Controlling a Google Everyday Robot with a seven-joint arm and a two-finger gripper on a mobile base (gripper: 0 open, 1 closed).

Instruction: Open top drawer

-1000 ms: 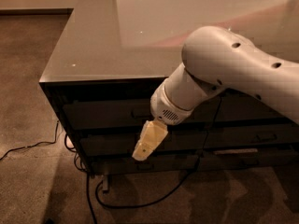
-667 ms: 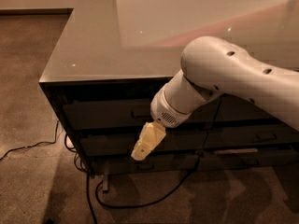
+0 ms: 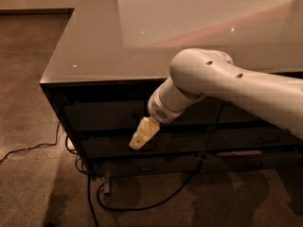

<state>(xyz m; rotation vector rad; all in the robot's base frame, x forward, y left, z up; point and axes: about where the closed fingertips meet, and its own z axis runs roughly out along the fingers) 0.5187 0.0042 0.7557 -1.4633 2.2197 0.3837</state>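
The top drawer (image 3: pixel 102 113) is the tall dark front just under the glossy cabinet top (image 3: pixel 104 46). It looks flush with the cabinet, and I see a dark pull partly behind my gripper; my arm covers its middle. My gripper (image 3: pixel 143 135), a pale yellow wedge on the white arm (image 3: pixel 227 82), points down and left. It hangs in front of the drawer's lower edge, near the seam with the shallower drawer front (image 3: pixel 109 145) below. I cannot tell whether it touches the drawer.
A third drawer front (image 3: pixel 142 164) sits lowest, above a short cabinet leg (image 3: pixel 108 186). Black cables (image 3: pixel 142 205) loop over the floor under the cabinet, and another cable (image 3: pixel 28 150) trails off left. Open floor lies left of and in front of the cabinet.
The arm's elbow has swung lower and further left across the cabinet front. The gripper has shifted slightly down and left, staying near the top drawer's lower edge.
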